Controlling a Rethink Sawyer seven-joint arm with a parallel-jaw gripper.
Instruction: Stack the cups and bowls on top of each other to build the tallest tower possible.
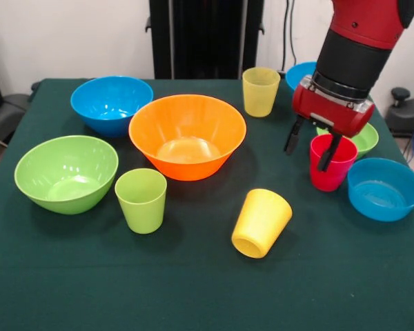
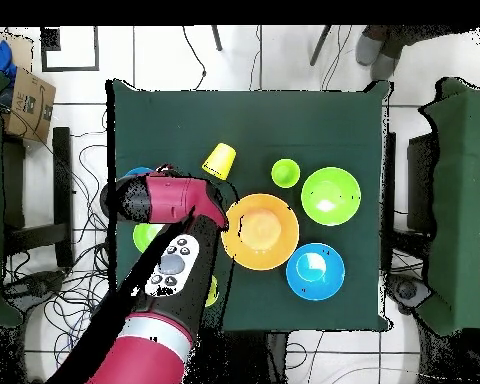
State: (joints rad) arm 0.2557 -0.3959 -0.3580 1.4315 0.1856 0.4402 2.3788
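Nothing is stacked yet; all the cups and bowls stand or lie separately on the dark green table (image 1: 193, 289).

The red cup (image 1: 329, 165) stands upright on the right side of the table. The gripper (image 1: 309, 150) is at this cup with its two black fingers (image 1: 328, 153) apart: one finger is in front of the mouth of the cup and the other is off to the left, so the jaws do not straddle the rim. The fingers do not yet press on the wall.

Just behind the red cup sits the small green bowl (image 1: 364, 140), partly hidden by the gripper. To the right of the cup, and a little nearer, is the small shallow blue bowl (image 1: 385, 188). Far behind the arm, only an edge of another blue bowl (image 1: 300, 73) is visible.

The bright yellow cup (image 1: 261, 223) lies on its side near the middle front, with its mouth toward the far right. The paler yellow cup (image 1: 260, 91) stands upright at the far side.

The large orange bowl (image 1: 187, 136) is in the centre. Left of it and farther is a medium blue bowl (image 1: 111, 104). The large lime green bowl (image 1: 66, 172) is at the left, and the lime green cup (image 1: 141, 200) stands upright between it and the orange bowl, a little nearer.

In the overhead view the red arm (image 2: 169, 275) covers the red cup.
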